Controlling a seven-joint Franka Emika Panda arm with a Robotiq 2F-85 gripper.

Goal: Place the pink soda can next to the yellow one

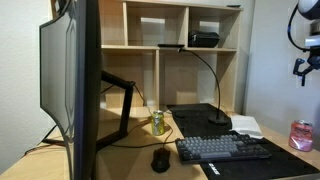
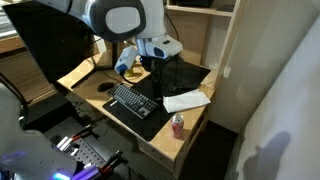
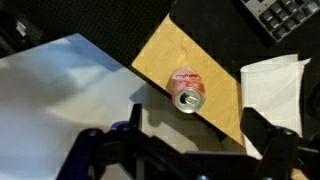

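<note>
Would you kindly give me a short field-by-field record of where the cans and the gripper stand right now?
pink soda can: upright on the desk corner, beside white paper
yellow can: upright near the monitor, far from the pink one
gripper: open, empty, raised above the pink soda can
keyboard: lies between the two cans

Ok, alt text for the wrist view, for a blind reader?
Seen from above, the pink soda can stands upright near the edge of a wooden desk corner, with the open, empty tool at the frame's bottom. White paper lies right of it; a keyboard shows top right.
</note>
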